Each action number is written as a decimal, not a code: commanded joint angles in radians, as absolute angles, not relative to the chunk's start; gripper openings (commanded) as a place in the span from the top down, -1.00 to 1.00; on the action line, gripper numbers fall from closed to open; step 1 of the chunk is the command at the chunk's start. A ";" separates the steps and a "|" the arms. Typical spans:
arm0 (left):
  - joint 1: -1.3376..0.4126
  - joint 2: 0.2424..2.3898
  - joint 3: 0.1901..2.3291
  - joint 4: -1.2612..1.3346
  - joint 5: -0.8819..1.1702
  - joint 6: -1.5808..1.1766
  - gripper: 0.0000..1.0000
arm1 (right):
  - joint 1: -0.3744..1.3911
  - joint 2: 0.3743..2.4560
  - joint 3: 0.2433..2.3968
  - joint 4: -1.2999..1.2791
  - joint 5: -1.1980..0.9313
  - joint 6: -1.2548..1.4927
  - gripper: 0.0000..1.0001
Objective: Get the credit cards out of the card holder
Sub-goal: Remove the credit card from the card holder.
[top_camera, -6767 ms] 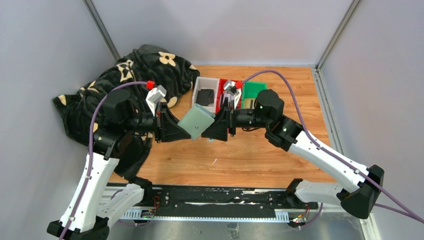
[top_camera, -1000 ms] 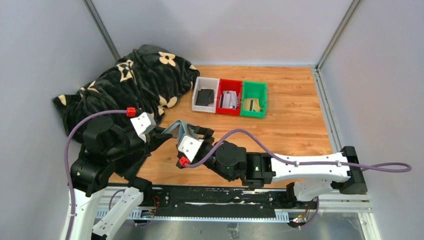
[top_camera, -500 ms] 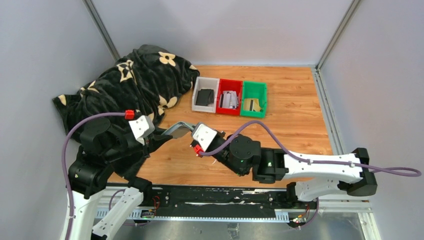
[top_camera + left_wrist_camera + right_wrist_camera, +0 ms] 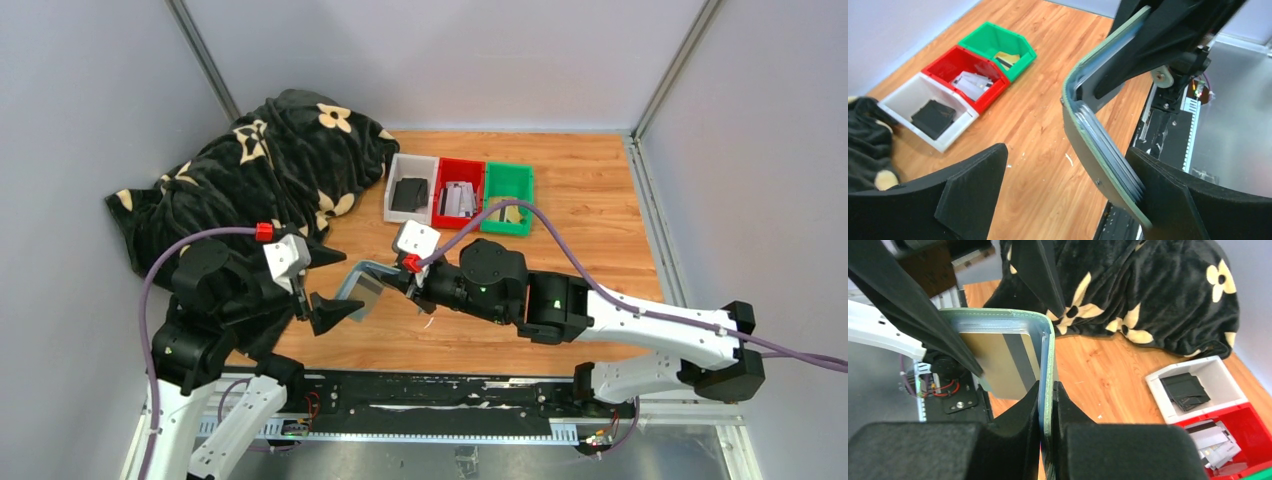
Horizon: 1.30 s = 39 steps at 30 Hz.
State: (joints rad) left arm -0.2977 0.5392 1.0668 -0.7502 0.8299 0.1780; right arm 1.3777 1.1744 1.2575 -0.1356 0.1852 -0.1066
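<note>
We see the flat sage grey-green folding card holder (image 4: 357, 289) (image 4: 1083, 125) (image 4: 1046, 347) lifted off the wooden counter (image 4: 570, 250), near its front edge, between the two arms. It is bent open into a V with stitched edges and a rounded corner. The right hand (image 4: 393, 281) (image 4: 1048, 402) is clenched on the rim of one flap, a black finger pressed to each face.

From the right wrist we look into the fold, where a gold-yellow card (image 4: 995, 365) with a dark stripe lies flat against the inner face. From the left wrist we see the thin pale edges of several credit cards (image 4: 1108, 150) stacked along the other flap.

The left hand (image 4: 336, 281) (image 4: 1065, 160) is spread wide and grasps nothing. The holder stands in its gap, the lower flap touching one finger (image 4: 1173, 195) and well apart from the other.

Farther back on the counter, three small plastic trays stand side by side. The white tray (image 4: 398, 165) holds black cards, the red tray (image 4: 441, 170) silvery-white ones, and the green tray (image 4: 527, 185) a gold one. A black fleece blanket with cream flowers (image 4: 270, 150) is heaped at the back left.
</note>
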 commanded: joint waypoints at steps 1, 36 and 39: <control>-0.299 0.486 0.979 -0.510 0.815 -0.075 -1.00 | 1.371 1.234 1.412 -0.232 0.160 -0.006 1.00; -0.299 0.509 0.952 -0.340 0.921 -0.384 0.10 | 1.142 0.998 1.112 0.062 -0.123 0.664 1.00; -0.299 0.525 0.950 -0.338 0.958 -0.410 0.11 | 1.121 0.976 1.074 0.126 -0.141 0.715 1.00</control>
